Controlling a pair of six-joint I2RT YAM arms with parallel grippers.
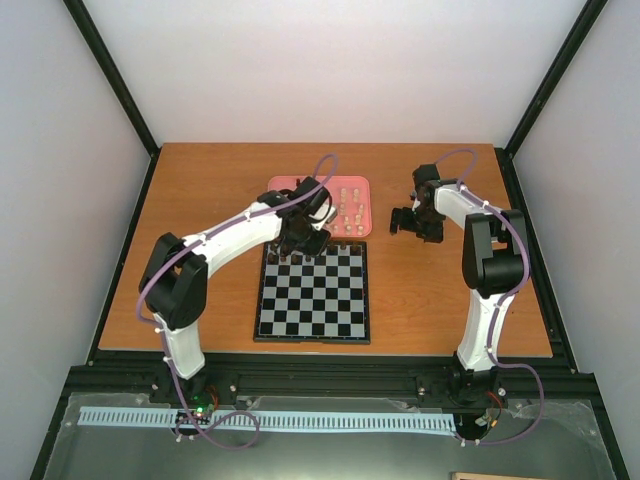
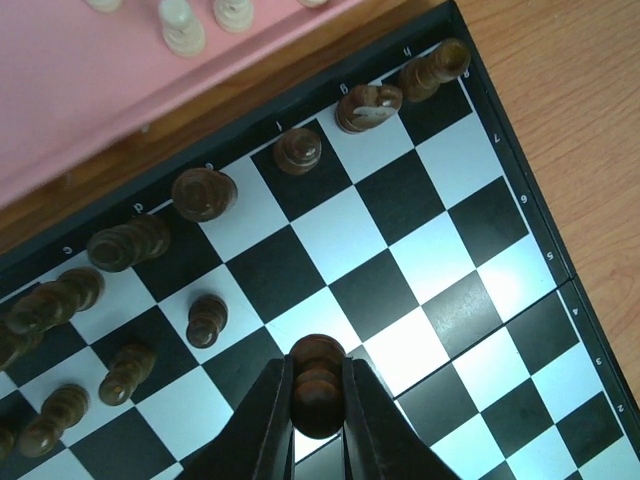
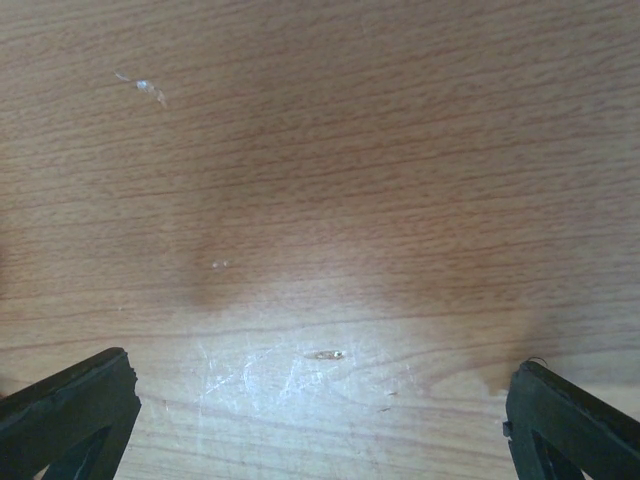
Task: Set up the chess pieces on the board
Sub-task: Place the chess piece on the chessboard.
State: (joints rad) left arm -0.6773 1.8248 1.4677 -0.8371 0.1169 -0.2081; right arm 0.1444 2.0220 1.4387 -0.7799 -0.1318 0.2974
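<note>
A wooden worktop (image 1: 200, 190), orange-brown and lightly scratched, stands boxed in by plain white walls (image 1: 330, 70) at the back and on both sides. Black posts (image 1: 110, 70) run up the corners. A black rail (image 1: 330, 375) edges the near side, with a white slotted strip (image 1: 300, 421) just beyond. The light is soft and even.

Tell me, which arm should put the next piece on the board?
Left. The left claw grips a dark piece right over the board, so it probably only has to set it down. The right claw is open and empty, over bare table off to the side.
</note>
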